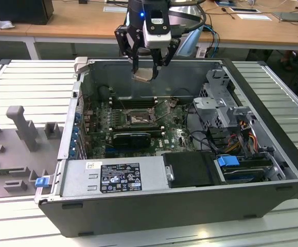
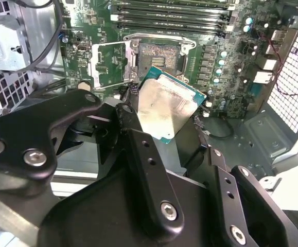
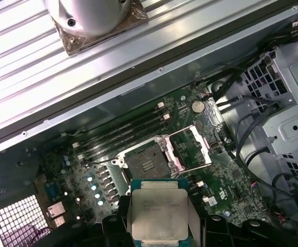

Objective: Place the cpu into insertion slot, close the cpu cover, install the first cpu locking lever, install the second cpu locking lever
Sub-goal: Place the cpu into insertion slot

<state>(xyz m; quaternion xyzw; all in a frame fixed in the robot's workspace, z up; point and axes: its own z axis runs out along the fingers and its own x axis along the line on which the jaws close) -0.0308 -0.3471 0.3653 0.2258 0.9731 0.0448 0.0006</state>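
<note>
My gripper hangs above the open computer case, shut on the cpu, a flat square chip with a silvery top. Both wrist views show the cpu held between the black fingers, well above the green motherboard. The insertion slot lies bare below the chip, dark with a metal rim. Its cpu cover stands flipped open beside the slot, a metal frame with a window.
Long black memory slots run beside the socket. The case wall rises behind the gripper, drive cages and cables fill the exterior view's right, and the power supply sits at the front. A grey fixture stands outside.
</note>
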